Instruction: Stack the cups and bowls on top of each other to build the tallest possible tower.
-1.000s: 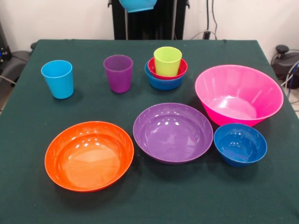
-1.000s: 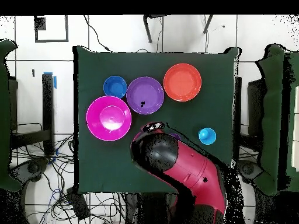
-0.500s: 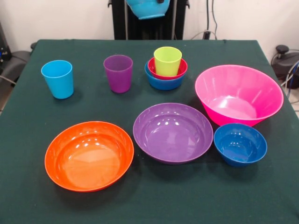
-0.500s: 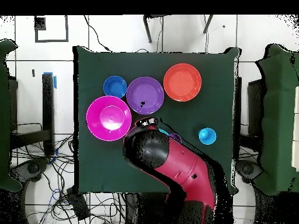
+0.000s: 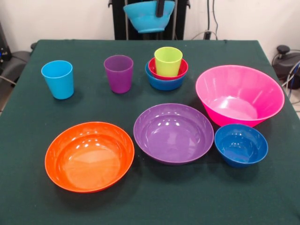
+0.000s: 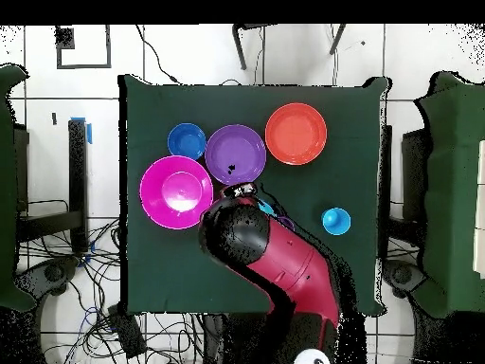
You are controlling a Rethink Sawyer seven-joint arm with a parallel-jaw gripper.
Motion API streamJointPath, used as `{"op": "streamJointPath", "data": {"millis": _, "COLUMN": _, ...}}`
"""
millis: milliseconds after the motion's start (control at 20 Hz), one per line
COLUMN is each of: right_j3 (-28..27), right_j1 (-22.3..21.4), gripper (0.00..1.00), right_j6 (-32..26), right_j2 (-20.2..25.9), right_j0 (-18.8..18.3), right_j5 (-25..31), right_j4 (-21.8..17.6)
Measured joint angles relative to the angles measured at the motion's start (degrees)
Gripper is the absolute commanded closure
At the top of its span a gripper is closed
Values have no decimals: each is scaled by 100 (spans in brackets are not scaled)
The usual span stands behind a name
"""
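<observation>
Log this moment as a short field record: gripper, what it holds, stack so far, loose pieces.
gripper: shut on cyan bowl, held in the air
stack: lime green cup in red bowl in blue bowl
loose cups: light blue cup, purple cup
loose bowls: orange bowl, purple bowl, pink bowl, dark blue bowl

Obstacles on the table [image 5: 28,187], front view:
- Far row: light blue cup [image 5: 57,78], purple cup [image 5: 118,73] and lime green cup [image 5: 168,61], the last nested in the red bowl [image 5: 153,69] and blue bowl [image 5: 161,83]; gaps were left between the three.
- Near row: orange bowl [image 5: 89,156], purple bowl [image 5: 173,133] and dark blue bowl [image 5: 241,145], set closely; the pink bowl [image 5: 239,95] was touching or nearly touching the dark blue one.
- Above the stack: cyan bowl [image 5: 148,15], carried in the hand [image 5: 160,8].
- Open cloth: front strip and left edge.
</observation>
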Motion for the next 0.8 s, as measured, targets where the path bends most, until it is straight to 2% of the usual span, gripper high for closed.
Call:
{"op": "streamJointPath", "data": {"millis": 450, "right_j3": 54, "right_j1": 383, "gripper": 100, "right_j6": 106, "right_j2": 134, "right_j0": 21, "right_j5": -749, "right_j4": 323}}
{"op": "streamJointPath", "data": {"millis": 800, "right_j3": 79, "right_j1": 763, "gripper": 100, "right_j6": 258, "right_j2": 129, "right_j0": 308, "right_j5": -1091, "right_j4": 647}}
